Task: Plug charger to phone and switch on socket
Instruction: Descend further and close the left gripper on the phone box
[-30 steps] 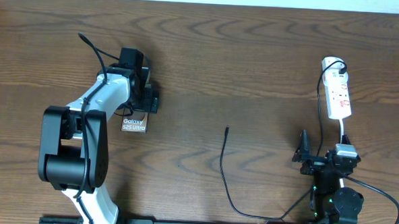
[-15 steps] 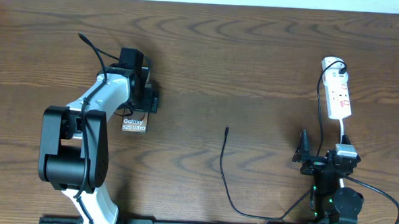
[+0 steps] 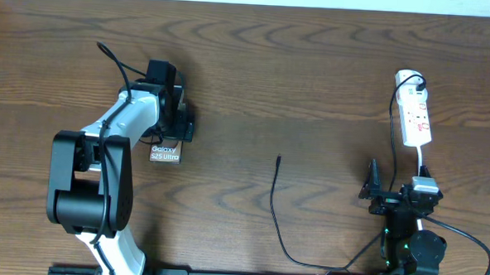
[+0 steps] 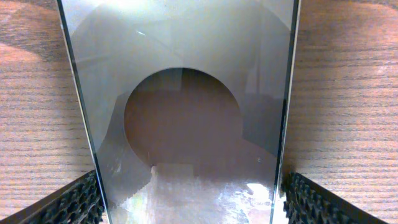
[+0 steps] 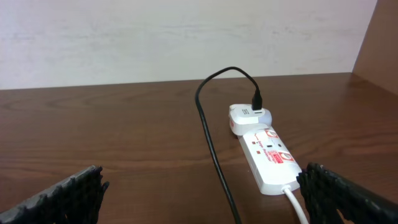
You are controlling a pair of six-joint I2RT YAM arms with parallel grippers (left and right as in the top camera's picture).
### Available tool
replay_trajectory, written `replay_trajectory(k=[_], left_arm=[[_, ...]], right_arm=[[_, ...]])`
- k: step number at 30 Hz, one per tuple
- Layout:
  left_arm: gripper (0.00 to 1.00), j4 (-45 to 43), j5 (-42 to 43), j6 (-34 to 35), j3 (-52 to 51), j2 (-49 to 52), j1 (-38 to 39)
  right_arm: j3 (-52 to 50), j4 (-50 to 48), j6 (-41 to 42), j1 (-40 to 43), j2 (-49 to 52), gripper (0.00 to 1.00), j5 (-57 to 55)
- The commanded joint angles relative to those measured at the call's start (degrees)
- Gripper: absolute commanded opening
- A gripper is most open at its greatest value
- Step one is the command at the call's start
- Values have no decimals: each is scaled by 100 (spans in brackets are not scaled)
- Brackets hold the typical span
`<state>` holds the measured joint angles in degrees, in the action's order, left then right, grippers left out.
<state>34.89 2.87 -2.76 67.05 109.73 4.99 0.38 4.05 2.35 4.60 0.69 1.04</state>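
Overhead, the phone (image 3: 165, 153) is seen on the left part of the table (image 3: 314, 66), with only its lettered end showing from under the left arm. From the left wrist, the glossy slab is found filling the gap of the left gripper (image 4: 191, 186), whose ribbed pads are set against its two long edges (a pinch across the width, the jaws standing wide). The charger (image 3: 273, 207) is laid well apart near the table's middle, its plug tip pointed toward the far edge and touched by nothing. The socket (image 3: 415, 118) is placed at the far right, with a black plug (image 5: 257, 101) seated at its far end. The right gripper (image 5: 202, 177) is held apart from it, nearer the front edge, with its fingers fully spread and nothing between them.
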Motion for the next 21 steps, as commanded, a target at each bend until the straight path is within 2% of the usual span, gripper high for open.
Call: replay_trajectory(k=[1,21], left_arm=[[88,127,-208,26,-208,188,-20],[87,133,-205,26,-208,188,-20]], right_arm=[[-7,28,-50,33,-31,99,-26],[-7,28,-48,33,-31,99,-28]])
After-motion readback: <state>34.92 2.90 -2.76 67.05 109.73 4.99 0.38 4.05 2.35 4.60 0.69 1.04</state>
